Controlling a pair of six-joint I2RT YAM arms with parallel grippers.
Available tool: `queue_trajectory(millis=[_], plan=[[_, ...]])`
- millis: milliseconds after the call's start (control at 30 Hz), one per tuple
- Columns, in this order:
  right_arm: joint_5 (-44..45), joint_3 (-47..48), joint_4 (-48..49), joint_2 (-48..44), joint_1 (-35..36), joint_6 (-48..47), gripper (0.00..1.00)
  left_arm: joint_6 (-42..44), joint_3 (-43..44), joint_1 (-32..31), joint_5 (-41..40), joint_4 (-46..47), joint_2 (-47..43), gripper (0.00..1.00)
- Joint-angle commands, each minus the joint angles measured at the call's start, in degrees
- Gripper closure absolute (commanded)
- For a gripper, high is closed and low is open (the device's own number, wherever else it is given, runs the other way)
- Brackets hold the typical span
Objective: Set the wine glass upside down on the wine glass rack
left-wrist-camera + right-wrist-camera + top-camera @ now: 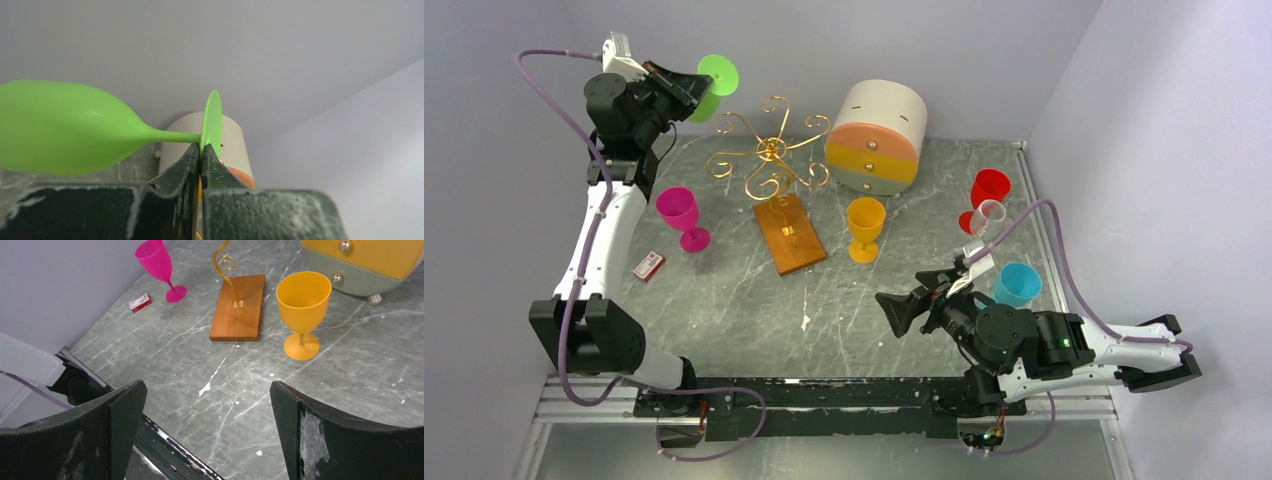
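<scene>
Top external: table [724, 320] of grey veined stone, arm bases at its near edge; left arm stretched to the far-left corner, right arm folded low at near right
Left gripper [692, 90]: fingers pinched tight on the edge of the green glass's foot
Green glass [715, 78]: off the table at far left, just beyond the rack's leftmost scrolls, apart from them
Left wrist: gripper [201, 150] grips the foot disc edge-on; green glass [65, 127] lies sideways, stem level, bowl out to the left of the fingers
Rack [771, 150]: gold scroll arms fan out from a thin stem on a brown wooden base, mid-table, nothing hung on it
Right gripper [892, 308]: fingers spread wide, nothing between them, pointing left over the table
Right wrist: gripper [207, 395] frames bare stone; rack [239, 307] base beyond, between the pink and orange glasses
Pink glass [681, 215]: upright, left of the rack base; also at [157, 262]
Orange glass [865, 225]: upright, right of the base, apart from it
Drawer box [879, 135]: round, cream, far side – right of the rack
Red glass [990, 188], clear glass [991, 214], blue glass [1018, 284]: grouped at the right edge
Red packet [649, 264]: flat on the table near the left arm
</scene>
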Motion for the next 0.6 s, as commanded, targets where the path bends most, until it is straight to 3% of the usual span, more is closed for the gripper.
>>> queue_trajectory(millis=[0,333,567], plan=[[-0.6,0.2,2.2,-0.1,0.1,-0.4,0.00,-5.6,2.3,0.3,6.6,7.3,1.2,0.93],[-0.7,1.1,0.4,1.8,0.2,3.5,0.00,-15.0,4.9,0.3,17.7,12.7,8.3,0.93],[-0.7,1.1,1.8,2.2,0.2,3.4,0.00,-14.9,9.3,-0.1,20.7,9.9,10.6,0.93]])
